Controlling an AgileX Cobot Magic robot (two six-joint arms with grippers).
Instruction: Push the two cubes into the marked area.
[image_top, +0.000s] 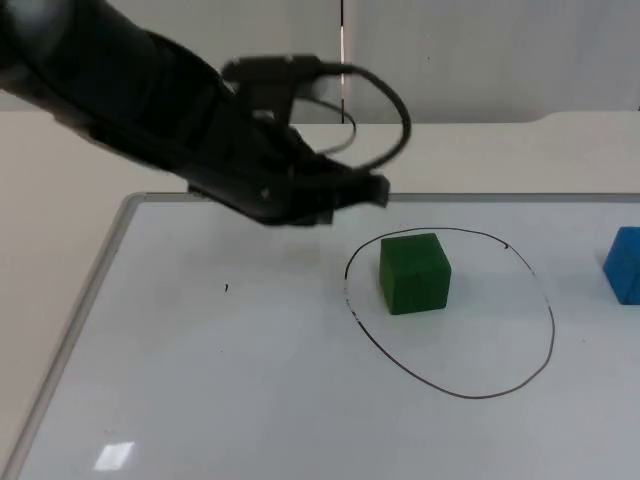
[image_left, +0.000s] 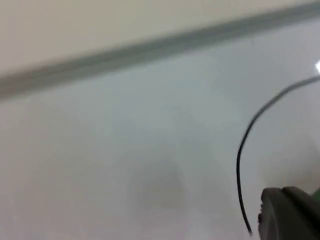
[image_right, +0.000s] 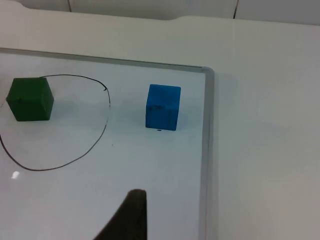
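A green cube sits inside the hand-drawn black oval, near its left end. A blue cube rests outside the oval, to its right, at the picture's right edge. My left gripper hangs just up and left of the green cube, apart from it. The left wrist view shows a stretch of the oval line. Looking along my right gripper, I see the blue cube with the green cube to its left, inside the oval.
Both cubes lie on a whiteboard with a grey raised rim that rests on the white table. The board's right rim runs close beside the blue cube. A grey partition wall stands behind.
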